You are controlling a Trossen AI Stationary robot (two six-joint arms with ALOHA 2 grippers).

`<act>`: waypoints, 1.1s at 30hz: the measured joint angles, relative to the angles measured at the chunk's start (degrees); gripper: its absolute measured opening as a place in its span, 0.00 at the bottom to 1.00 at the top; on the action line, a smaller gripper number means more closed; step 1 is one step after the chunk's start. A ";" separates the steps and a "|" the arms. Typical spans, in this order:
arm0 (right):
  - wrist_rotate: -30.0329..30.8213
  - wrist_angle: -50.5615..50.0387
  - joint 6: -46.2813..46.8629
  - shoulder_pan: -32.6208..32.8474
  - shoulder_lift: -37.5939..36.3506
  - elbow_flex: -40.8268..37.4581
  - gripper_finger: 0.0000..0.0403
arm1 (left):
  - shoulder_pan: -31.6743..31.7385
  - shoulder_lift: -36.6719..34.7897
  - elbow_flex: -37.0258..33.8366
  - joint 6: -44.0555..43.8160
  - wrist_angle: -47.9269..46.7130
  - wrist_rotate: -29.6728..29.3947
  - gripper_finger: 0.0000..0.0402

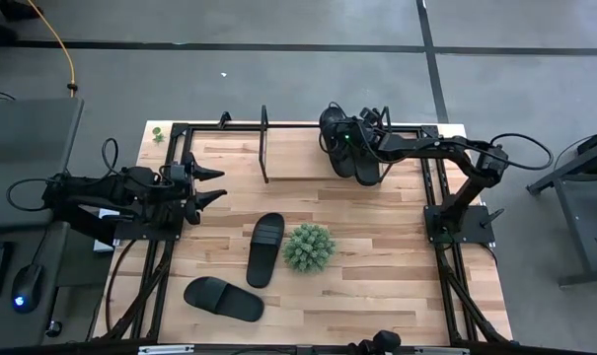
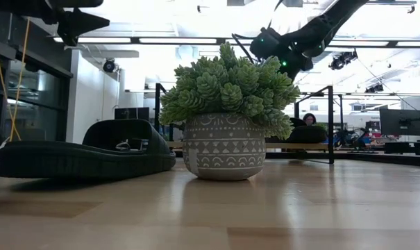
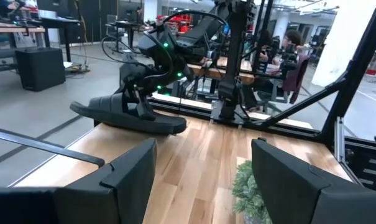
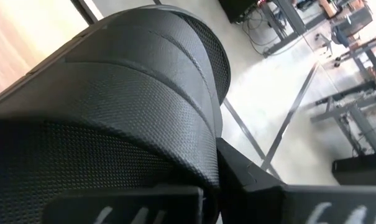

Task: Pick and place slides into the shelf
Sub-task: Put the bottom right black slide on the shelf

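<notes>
**Inspector:** Where were the slides?

**Assistant:** Two lay loose on the table: one [image 1: 265,248] just beside the plant [image 1: 309,247], another [image 1: 224,298] nearer the front edge. Two more were at the shelf [image 1: 278,164]: one [image 1: 367,158] seemed to rest on its board, and the right claw [image 1: 343,136] was clenched on the other [image 1: 335,143], which the left wrist view showed raised off the board.

**Inspector:** How would they handle?

**Assistant:** Judged light, rubbery and bendy, not fragile. The ribbed strap looked the best hold; a grip at the sole edge might let it sag or twist.

**Inspector:** The left claw?

**Assistant:** The left claw [image 1: 211,185] was released, fingers partly open, holding nothing, waiting at the table's left side, well apart from any slide.
</notes>
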 joint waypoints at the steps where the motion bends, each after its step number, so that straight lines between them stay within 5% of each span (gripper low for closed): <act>1: 0.01 -0.07 0.80 0.00 0.00 0.01 0.00 | 0.00 0.00 0.00 0.00 0.01 -0.07 0.61; 33: 3.77 -5.56 4.31 2.25 -0.04 0.00 0.00 | 0.00 0.00 0.00 -0.03 0.72 -0.05 0.61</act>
